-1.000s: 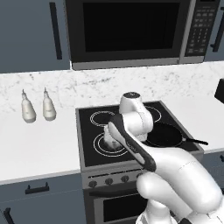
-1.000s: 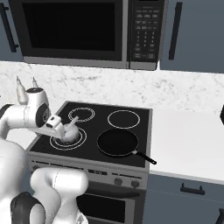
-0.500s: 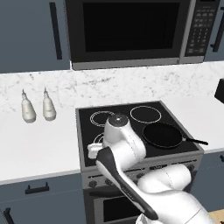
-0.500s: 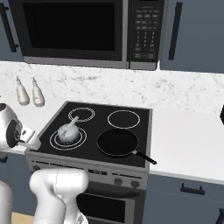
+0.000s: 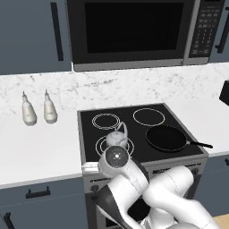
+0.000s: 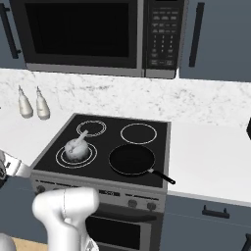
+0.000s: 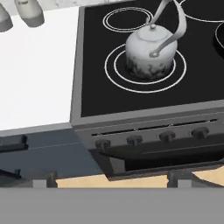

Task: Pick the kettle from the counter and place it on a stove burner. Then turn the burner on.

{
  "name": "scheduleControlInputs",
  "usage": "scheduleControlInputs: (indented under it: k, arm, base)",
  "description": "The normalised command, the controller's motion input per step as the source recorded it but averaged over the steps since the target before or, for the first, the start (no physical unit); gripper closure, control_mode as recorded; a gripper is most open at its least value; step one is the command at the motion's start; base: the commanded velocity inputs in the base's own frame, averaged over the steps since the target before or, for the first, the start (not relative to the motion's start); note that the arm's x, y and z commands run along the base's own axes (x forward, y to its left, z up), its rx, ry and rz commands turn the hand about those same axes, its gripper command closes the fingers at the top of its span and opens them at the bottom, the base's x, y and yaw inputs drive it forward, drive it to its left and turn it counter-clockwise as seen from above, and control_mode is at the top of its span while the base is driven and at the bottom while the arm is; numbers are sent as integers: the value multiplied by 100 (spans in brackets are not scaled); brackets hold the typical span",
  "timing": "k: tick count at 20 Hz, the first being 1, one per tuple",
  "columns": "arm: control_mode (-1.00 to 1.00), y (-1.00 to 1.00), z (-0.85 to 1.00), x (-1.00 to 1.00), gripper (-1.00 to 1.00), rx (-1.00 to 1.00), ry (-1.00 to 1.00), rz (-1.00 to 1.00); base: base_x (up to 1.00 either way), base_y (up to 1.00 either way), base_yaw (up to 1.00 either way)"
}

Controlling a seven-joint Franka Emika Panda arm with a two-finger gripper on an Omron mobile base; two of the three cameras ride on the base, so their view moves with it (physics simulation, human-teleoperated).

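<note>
Marbled kettle [image 7: 148, 52] upright inside stove burner [image 7: 131, 85] rings, spout direction unclear.

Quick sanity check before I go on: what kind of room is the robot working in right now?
A home-style kitchen, rendered in simulation. A black glass stove is set into a white marble counter, a microwave hangs above it, and the kettle sits on a front stove burner beside a black pan.

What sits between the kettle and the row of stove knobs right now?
Nothing stands there. In the hand view, only bare black glass and the stove's grey front lip lie between the kettle on its burner and the knobs.
</note>
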Motion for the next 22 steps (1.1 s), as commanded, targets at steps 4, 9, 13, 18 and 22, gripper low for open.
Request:
scheduleControlInputs:
  k: [4,9,13,18,22]
  arm:
    - [-100,24,-3,-7,-100,0,-35,0]
    - [-100,22,-11,2,-100,-1,-40,0]
    - [-100,17,-24,0,-100,-3,-35,0]
    - [-100,2,-58,0,-100,-2,-28,0]
    - [-100,0,-84,3,-100,0,-21,0]
  base:
    - [0,0,0]
    - [0,0,0]
    - [0,0,0]
    - [0,0,0]
    - [0,0,0]
